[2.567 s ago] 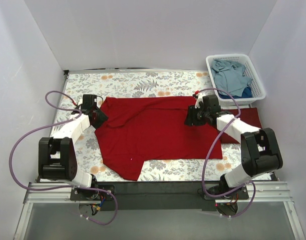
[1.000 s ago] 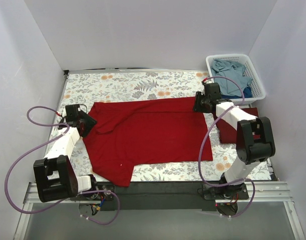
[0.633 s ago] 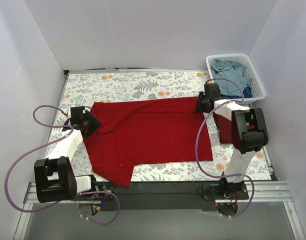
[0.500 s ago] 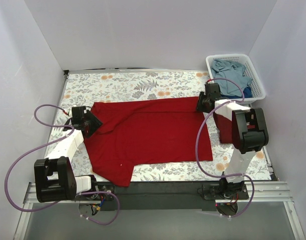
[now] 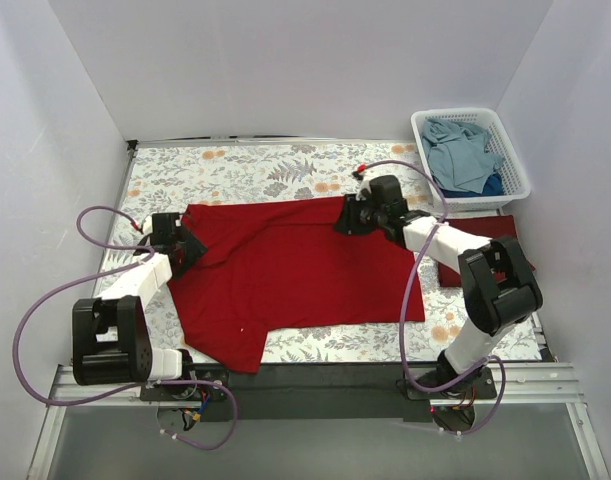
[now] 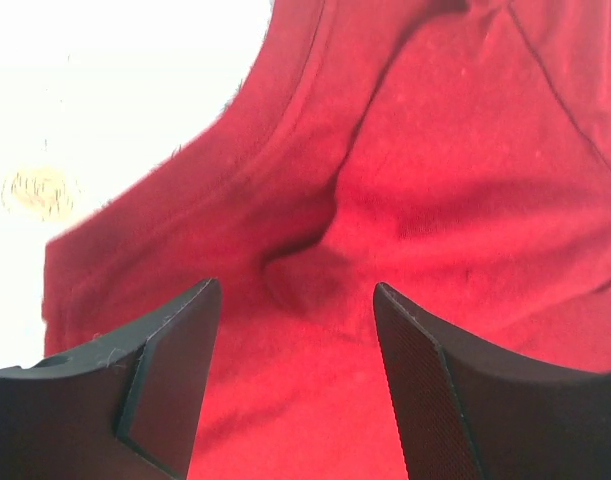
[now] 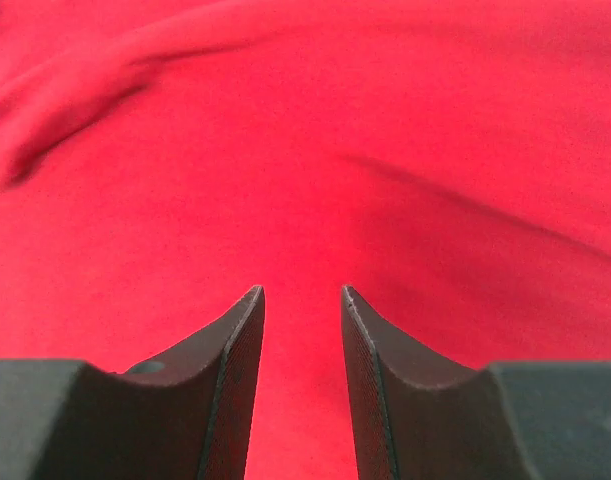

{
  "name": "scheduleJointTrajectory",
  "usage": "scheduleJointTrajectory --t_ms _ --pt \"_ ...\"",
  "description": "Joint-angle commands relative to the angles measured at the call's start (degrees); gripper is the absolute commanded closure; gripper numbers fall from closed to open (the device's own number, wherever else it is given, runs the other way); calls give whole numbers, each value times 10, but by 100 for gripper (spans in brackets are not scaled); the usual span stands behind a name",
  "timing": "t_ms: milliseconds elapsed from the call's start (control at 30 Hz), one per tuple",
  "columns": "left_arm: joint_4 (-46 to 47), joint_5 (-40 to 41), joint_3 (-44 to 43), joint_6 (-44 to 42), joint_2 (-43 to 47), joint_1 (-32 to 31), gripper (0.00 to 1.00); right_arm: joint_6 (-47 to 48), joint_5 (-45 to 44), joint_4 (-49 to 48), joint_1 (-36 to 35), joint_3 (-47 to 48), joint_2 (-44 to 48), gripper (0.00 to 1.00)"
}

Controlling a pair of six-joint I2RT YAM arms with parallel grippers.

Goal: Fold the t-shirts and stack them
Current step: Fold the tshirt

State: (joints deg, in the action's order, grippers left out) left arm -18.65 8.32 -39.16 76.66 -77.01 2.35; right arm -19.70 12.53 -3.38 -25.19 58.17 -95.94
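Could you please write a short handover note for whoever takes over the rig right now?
Left tool: open, over the red t-shirt's left end, holding nothing.
Right tool: slightly open, over its far edge, empty.
Folded maroon t-shirt lies at the table's right side; blue t-shirts in the white basket.
Done: red shirt laid out, far side folded in.
Left: finish folding it, stack it, then the blue ones.

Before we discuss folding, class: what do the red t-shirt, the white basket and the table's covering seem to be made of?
Red t-shirt: soft knit cloth, probably cotton jersey, matte; it creases and shows a stitched neckband.
Basket: likely white moulded plastic; rigid open lattice walls.
Table covering: flat sheet printed with flowers and leaves; cloth or vinyl, cannot tell.
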Motion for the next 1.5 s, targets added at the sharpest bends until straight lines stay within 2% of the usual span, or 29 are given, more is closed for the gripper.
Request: scheduleJointTrajectory --t_ms 0,133,167,300,400,533,633,667,700,733,767,800,900,1100,1467 --pt "43 28 -20 -21 -8 -1 38 -7 57 -82 -58 13 -6 57" --pt "73 -9 -24 -36 -31 -1 38 -15 72 -114 -108 50 -56 57" --pt "77 -35 -30 -46 -50 -1 41 -19 78 -133 -137 80 -95 57" --pt "32 -67 -78 -41 -42 0 74 -10 84 -145 -168 122 -146 57" --pt "6 -103 -129 -28 -47 -1 92 5 87 -151 -180 157 -174 57" --pt "-5 -145 -197 -9 -116 -1 95 46 90 -156 -201 204 -215 59" --pt "-14 -144 -237 -12 -155 -2 97 76 86 -155 -215 235 -240 60" --pt "-19 -137 -246 -18 -166 -3 96 77 85 -154 -217 240 -248 60" --pt "-33 -121 -245 -19 -166 -2 84 78 87 -154 -218 240 -248 60" --pt "-33 -121 -245 -20 -162 -2 84 78 87 -154 -219 237 -248 60" --pt "-39 -96 -240 -20 -155 -4 78 78 87 -154 -220 234 -246 60" --pt "-39 -72 -213 -20 -144 -3 68 80 86 -154 -221 228 -239 60" --pt "-24 -21 -134 -15 -95 -2 58 83 77 -156 -221 194 -216 60" --pt "-9 -28 -87 -19 -76 -2 57 74 79 -160 -223 157 -196 60" --pt "17 20 -42 -35 -25 -2 55 69 86 -180 -224 114 -182 60"
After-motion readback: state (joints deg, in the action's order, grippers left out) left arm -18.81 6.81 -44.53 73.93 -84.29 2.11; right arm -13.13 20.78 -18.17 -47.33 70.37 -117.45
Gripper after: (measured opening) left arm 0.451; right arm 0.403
